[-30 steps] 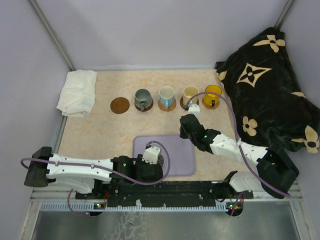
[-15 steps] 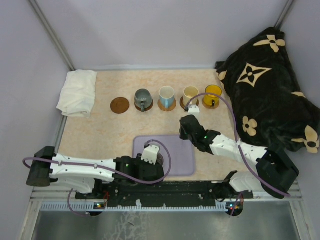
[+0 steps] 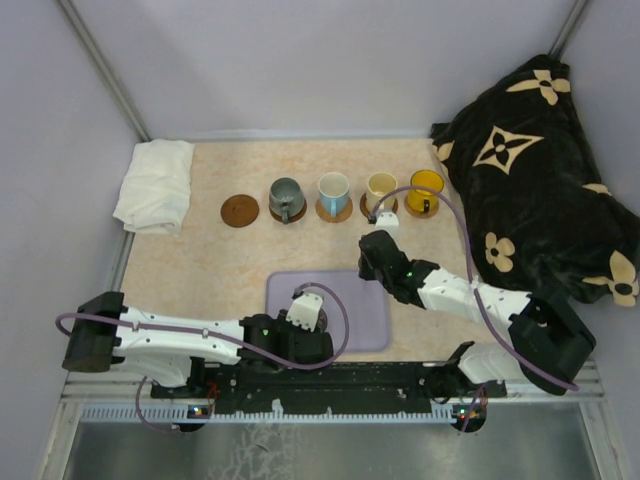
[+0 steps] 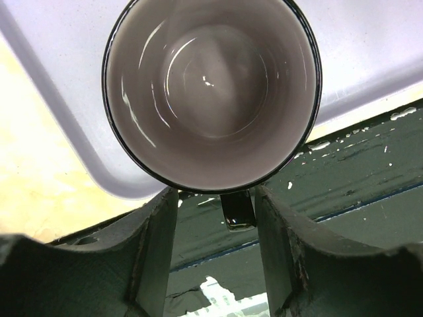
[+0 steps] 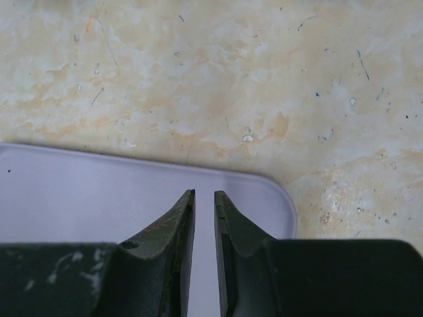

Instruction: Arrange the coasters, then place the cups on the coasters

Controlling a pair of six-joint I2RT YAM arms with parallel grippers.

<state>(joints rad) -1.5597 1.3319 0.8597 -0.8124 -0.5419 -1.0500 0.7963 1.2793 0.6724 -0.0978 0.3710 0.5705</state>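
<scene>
Four cups [image 3: 334,188] are set on coasters [image 3: 335,214], one coaster [image 3: 239,211] bare; the handle [image 4: 238,210] of the last cup [image 4: 211,92] is straddled by the spread left end effector [image 4: 215,198], the right end effector [image 5: 204,198] all but pressed together, empty

Four cups [image 3: 334,188] on coasters [image 3: 334,213], fifth coaster [image 3: 239,211] bare, purplish cup [image 4: 211,92] apart

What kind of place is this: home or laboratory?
Probably a laboratory test cell: a left arm and right arm bolted to a rail, plain walls enclosing the table, and cups staged in a row on coasters.
</scene>
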